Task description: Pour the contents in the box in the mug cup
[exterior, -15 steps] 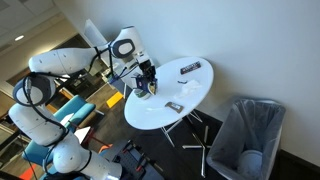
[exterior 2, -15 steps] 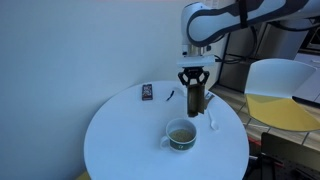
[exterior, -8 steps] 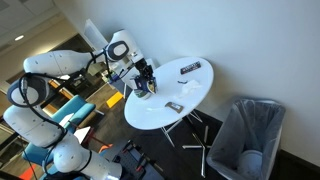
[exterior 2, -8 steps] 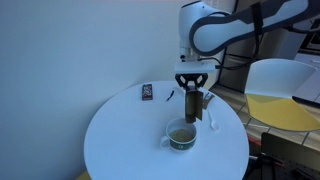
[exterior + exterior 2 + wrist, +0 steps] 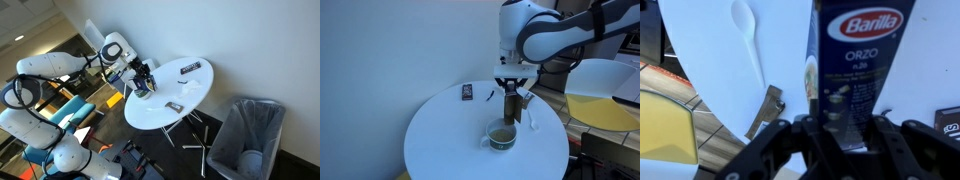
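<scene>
I am gripping the box [image 5: 517, 108] upright in the pincer [image 5: 514, 93], long axis vertical, just beyond and right of the mug cup [image 5: 501, 135].

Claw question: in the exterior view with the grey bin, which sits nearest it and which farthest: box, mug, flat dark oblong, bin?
1. box, held in the claw.
2. mug cup, beside the box on the table.
3. flat dark oblong, across the table.
4. bin, standing apart from the table.
</scene>
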`<action>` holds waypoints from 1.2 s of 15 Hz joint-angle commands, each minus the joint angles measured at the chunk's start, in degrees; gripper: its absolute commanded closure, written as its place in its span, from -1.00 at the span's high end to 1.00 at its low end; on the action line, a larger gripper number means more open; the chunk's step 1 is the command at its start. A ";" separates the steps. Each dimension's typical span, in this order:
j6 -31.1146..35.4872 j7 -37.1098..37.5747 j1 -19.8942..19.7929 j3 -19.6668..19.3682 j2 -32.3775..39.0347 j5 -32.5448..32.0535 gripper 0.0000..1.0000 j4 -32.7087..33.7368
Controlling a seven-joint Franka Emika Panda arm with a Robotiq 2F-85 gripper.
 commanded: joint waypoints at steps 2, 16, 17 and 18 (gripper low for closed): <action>2.05 3.86 0.57 1.63 -3.85 -4.71 -0.74 -3.67; 3.37 10.39 1.62 5.97 -6.68 -16.93 -0.74 -6.01; 3.64 11.07 1.73 6.18 -6.83 -17.67 -0.74 -6.28; 3.92 11.90 1.87 6.45 -7.03 -18.56 -0.74 -6.62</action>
